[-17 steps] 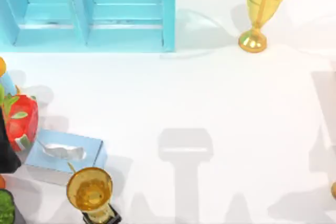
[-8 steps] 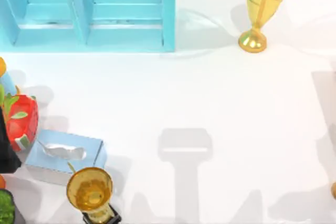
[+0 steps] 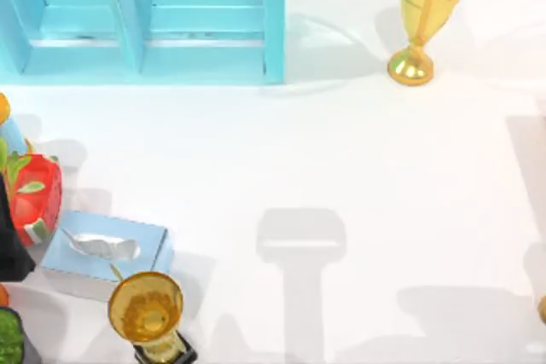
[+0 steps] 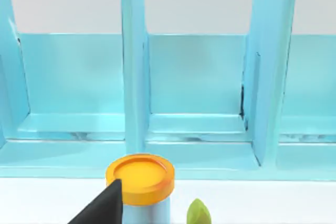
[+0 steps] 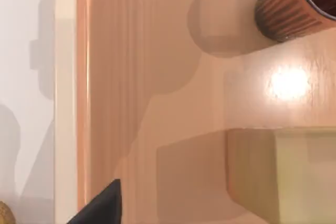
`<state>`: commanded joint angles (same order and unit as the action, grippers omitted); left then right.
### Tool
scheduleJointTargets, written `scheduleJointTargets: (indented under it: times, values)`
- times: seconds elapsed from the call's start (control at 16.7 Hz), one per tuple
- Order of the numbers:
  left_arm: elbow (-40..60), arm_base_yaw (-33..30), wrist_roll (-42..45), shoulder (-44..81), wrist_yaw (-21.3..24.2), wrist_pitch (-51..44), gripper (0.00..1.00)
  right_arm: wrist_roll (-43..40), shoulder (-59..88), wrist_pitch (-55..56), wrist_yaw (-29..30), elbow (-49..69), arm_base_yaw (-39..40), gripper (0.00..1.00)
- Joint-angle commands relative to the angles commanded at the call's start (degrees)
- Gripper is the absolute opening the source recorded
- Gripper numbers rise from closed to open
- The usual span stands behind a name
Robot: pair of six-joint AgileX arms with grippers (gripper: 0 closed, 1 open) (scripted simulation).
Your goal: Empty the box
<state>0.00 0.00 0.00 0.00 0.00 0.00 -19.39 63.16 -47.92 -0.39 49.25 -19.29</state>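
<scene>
The box [image 5: 81,77] is a shallow wooden one with a pale rim, seen from above in the right wrist view. Inside it stand a brown ribbed cup [image 5: 291,3] and a pale yellow-green block [image 5: 294,174]. One dark fingertip [image 5: 102,205] of my right gripper hangs over the box floor near the rim, apart from both objects. In the left wrist view a dark fingertip [image 4: 100,208] of my left gripper sits beside a blue bottle with an orange lid [image 4: 140,178]. A black part of my left arm [image 3: 10,249] shows at the table's left edge.
A light blue shelf unit [image 3: 141,19] stands at the back left and a gold goblet [image 3: 424,14] at the back right. At the front left are a red dragon fruit [image 3: 34,193], a blue tissue box [image 3: 107,245] and a gold trophy [image 3: 147,313].
The shadows on the table's front right have shifted and merged. The objects on the table have not moved.
</scene>
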Motion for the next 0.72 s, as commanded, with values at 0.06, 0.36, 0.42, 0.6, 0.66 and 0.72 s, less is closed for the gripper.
scheduleJointTargets:
  times: [0.06,0.36,0.42,0.6,0.66,0.72]
  values:
    - [0.0,0.0,0.0,0.0,0.0,0.0,1.0,-1.5,5.1,-3.8,0.0,3.7,-1.6,1.0]
    - [0.0,0.0,0.0,0.0,0.0,0.0,1.0,-7.5,23.8,-18.4,0.1,19.4,-7.8,1.0]
    - [0.0,0.0,0.0,0.0,0.0,0.0,1.0,-8.3,26.1,-20.2,0.2,21.6,-8.6,1.0]
    - [0.0,0.0,0.0,0.0,0.0,0.0,1.0,-9.6,30.1,-23.2,0.2,25.3,-10.0,1.0]
    - [0.0,0.0,0.0,0.0,0.0,0.0,1.0,-9.7,30.3,-23.3,0.2,25.4,-10.0,1.0]
    - [0.0,0.0,0.0,0.0,0.0,0.0,1.0,-9.7,30.3,-23.3,0.2,25.4,-10.0,1.0]
